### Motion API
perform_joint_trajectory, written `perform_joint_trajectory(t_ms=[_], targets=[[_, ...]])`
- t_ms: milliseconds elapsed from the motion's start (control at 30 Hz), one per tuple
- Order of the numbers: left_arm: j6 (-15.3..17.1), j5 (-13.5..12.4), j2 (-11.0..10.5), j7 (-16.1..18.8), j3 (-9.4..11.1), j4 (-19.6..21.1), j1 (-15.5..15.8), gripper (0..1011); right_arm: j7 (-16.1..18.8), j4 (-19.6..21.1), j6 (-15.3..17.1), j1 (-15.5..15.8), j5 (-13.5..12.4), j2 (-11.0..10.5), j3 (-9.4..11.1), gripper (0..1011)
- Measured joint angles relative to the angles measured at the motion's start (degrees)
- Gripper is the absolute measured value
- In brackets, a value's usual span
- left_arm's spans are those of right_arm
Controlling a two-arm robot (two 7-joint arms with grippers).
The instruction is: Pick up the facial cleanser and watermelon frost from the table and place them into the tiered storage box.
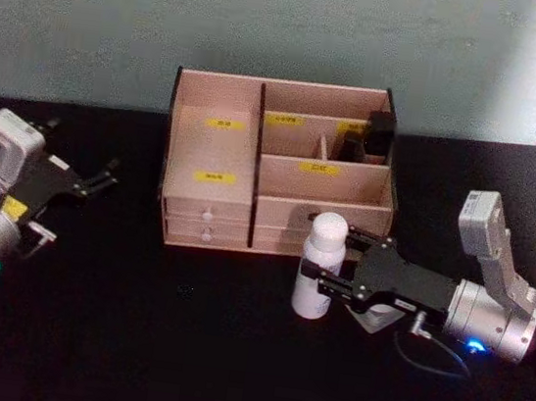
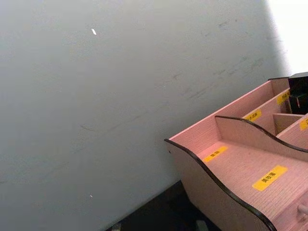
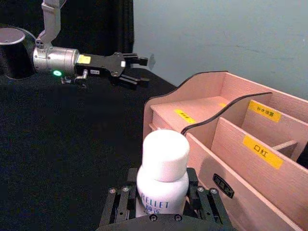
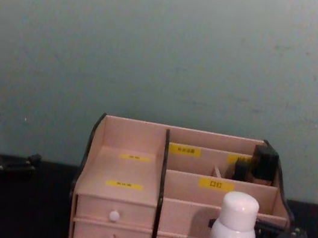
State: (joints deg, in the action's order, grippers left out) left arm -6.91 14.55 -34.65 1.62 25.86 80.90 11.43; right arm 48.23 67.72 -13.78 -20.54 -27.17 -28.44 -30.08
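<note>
- Centre: tiered storage box, dark item in its upper-right compartment.
- Lower right: facial cleanser upright, cap up, clamped by right gripper.
- Left edge: left gripper, jaws apart.

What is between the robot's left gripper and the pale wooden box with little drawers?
Nothing. In the head view, bare black tabletop lies between the left gripper and the pale wooden tiered storage box.
</note>
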Motion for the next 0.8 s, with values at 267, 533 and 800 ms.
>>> perform_joint_trajectory(t_ms=[267, 533, 800], targets=[[0.0, 0.0, 0.0, 0.0, 0.0, 0.0, 0.0, 1001, 0.0, 0.0, 0.0, 0.0, 0.0, 0.0, 0.0, 592], [0.0, 0.0, 0.0, 0.0, 0.0, 0.0, 0.0, 1001, 0.1, 0.1, 0.0, 0.0, 0.0, -0.1, -0.1, 592], [0.0, 0.0, 0.0, 0.0, 0.0, 0.0, 0.0, 1001, 1.2, 0.7, -0.5, 0.0, -0.8, -0.5, -0.1, 592]])
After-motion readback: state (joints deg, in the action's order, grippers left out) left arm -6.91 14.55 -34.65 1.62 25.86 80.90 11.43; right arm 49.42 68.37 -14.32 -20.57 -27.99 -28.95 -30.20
